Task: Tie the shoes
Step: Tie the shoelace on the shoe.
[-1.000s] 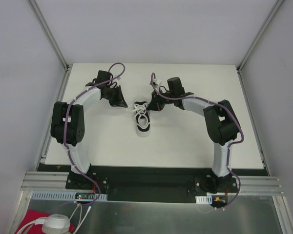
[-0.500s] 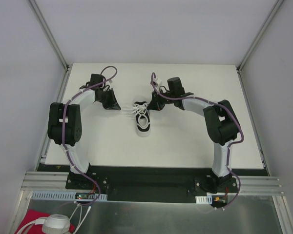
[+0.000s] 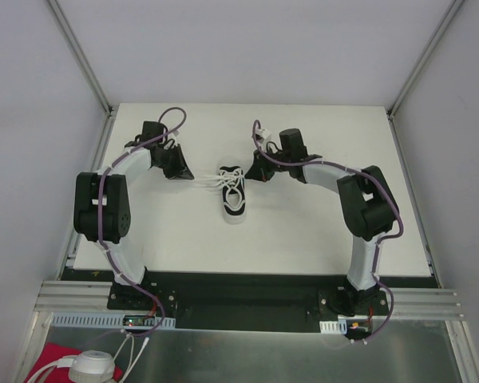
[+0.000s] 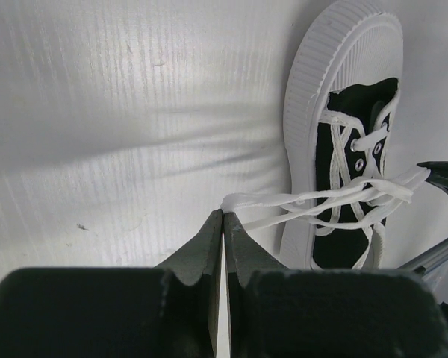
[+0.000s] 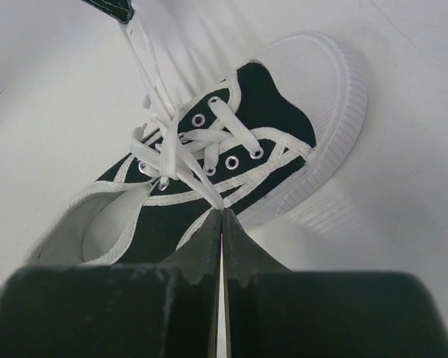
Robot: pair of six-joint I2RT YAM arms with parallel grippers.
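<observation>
The shoe point(image 3: 235, 195) is a small black sneaker with a white sole, lying mid-table with its toe away from the arm bases. My left gripper point(image 3: 193, 177) is shut on a white lace point(image 4: 299, 200) pulled out to the shoe's left; the left wrist view has that gripper point(image 4: 222, 212) pinching the strand beside the sole point(image 4: 302, 112). My right gripper point(image 3: 251, 173) is shut on the other lace end at the shoe's right. In the right wrist view the gripper point(image 5: 222, 211) pinches a strand running to the crossing of laces point(image 5: 164, 142) over the eyelets.
The white table board point(image 3: 319, 239) ends at a black strip and an aluminium rail point(image 3: 247, 307) by the arm bases. Grey walls and slanted frame posts point(image 3: 80, 56) enclose the sides. A red cloth point(image 3: 60, 359) lies below the rail at the left.
My left gripper has moved left, away from the shoe, drawing its lace out taut. The right gripper has shifted slightly right and keeps its hold. The shoe stays put.
</observation>
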